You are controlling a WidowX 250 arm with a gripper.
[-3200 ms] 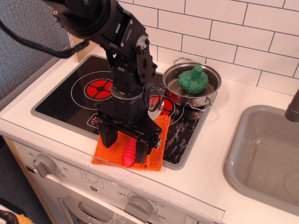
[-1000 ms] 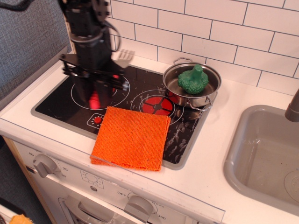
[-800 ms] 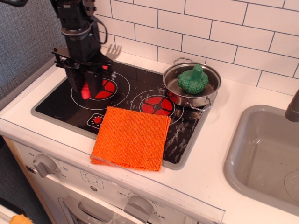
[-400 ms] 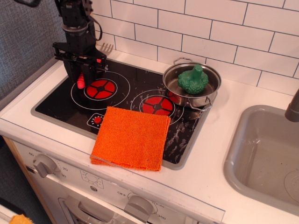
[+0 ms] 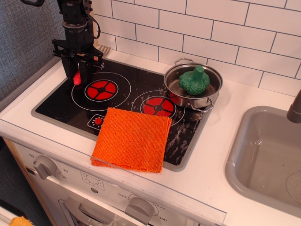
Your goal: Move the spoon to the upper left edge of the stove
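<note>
Near the counter's far-left corner, the gripper (image 5: 78, 66) hangs clamped on the spoon (image 5: 77, 77), whose red handle tip points down-left from the jaws while its pronged head rises behind, directly above the stove (image 5: 61, 101) and its upper left edge

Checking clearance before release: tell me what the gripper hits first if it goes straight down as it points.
Probably the stove glass at its upper left edge; the spoon in the gripper would touch first. Depth is uncertain.
</note>
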